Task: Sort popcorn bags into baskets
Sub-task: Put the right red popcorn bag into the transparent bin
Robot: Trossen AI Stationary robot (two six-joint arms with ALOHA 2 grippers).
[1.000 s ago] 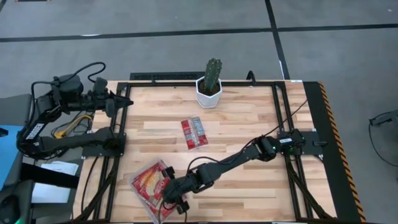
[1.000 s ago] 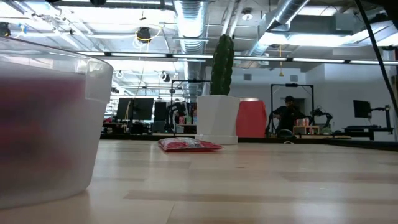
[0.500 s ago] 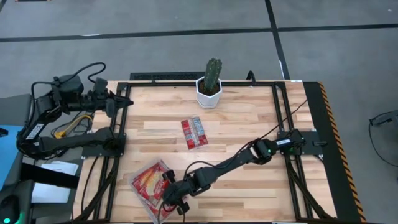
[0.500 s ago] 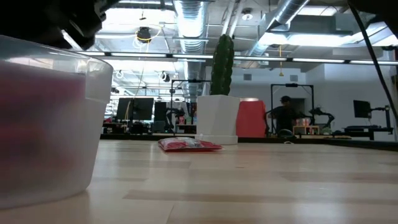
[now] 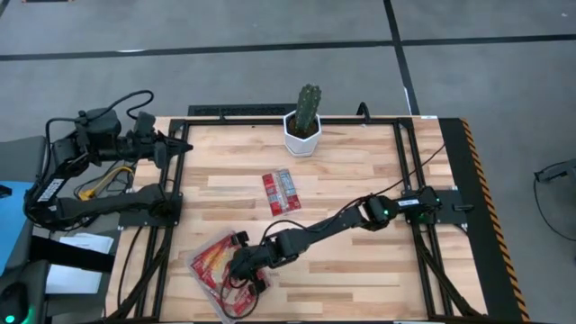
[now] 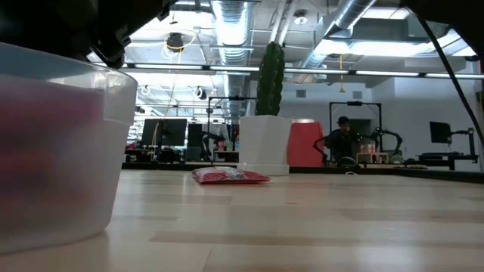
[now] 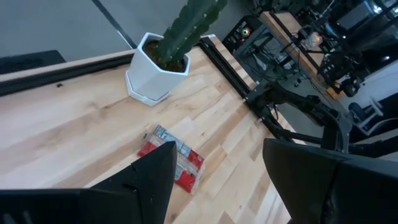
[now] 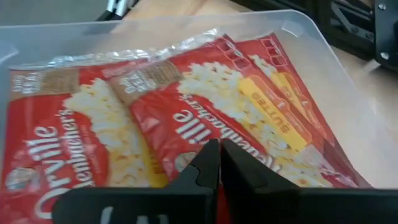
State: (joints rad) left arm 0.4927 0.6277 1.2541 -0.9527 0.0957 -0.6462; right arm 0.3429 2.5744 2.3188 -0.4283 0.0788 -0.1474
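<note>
The clear tray (image 5: 194,273) sits near the table's near left corner and holds large red popcorn bags with yellow pictures (image 5: 214,259). My right gripper (image 5: 238,267) is over the tray, shut. In the right wrist view its tips (image 8: 217,155) stand over the upper large bag (image 8: 205,106), which overlaps another (image 8: 62,143). One small slim packet lies flat at the table's middle, also in the low view (image 6: 231,176). My left gripper (image 7: 217,180) is open, raised over the table's far left edge. My right gripper's shut fingertips (image 8: 208,163) point down at the yellow-pictured face of the upper large bag (image 8: 249,124) lying in the tray. I cannot tell whether they touch it.
A cactus in a white hexagonal pot (image 5: 303,124) stands at the far edge, in the low view behind the small packet (image 6: 265,143). The tray's wall (image 6: 60,151) fills the low view's left. A black frame (image 5: 409,153) borders the table. Bare wood lies right of the small packet.
My right gripper has moved from the tray's near right corner toward the table's left and far edge, ending over the bags inside the tray. In the low view its dark shape has come in above the tray. The bags and the left arm have kept still.
</note>
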